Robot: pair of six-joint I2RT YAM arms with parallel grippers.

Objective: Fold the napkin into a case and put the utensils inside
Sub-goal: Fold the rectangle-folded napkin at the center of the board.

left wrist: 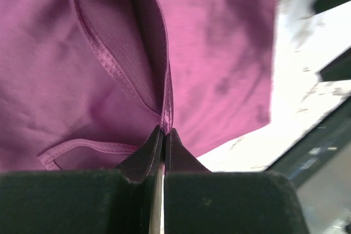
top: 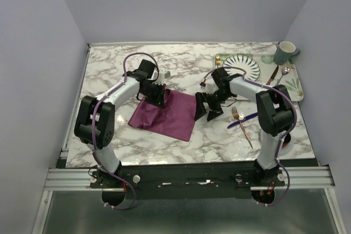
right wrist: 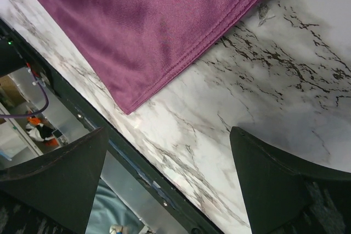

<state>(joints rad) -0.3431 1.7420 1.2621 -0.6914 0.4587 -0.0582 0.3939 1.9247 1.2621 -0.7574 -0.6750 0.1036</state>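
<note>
The napkin (top: 164,114) lies on the tabletop (top: 219,141), mostly flat. We find the left end effector (left wrist: 163,135) clamped on its left hem and the right end effector (top: 207,110) standing open at its right edge. We judge the case unformed. The fork (top: 247,135) and knife (top: 249,117) lie right of the napkin, not yet inserted.

Mug (top: 285,53), plate (top: 242,65) and spoon (top: 283,72) sit on tray (top: 295,88).

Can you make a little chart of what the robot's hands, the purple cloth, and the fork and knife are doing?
Cloth: shiny plum-purple satin napkin, spread on white marble table, not yet a case
Left hand: shut, pinching the napkin's hem
Right hand: open, empty, at the napkin's right edge
Utensils: slim copper-coloured fork and dark blue knife, crossed, right of the napkin
</note>
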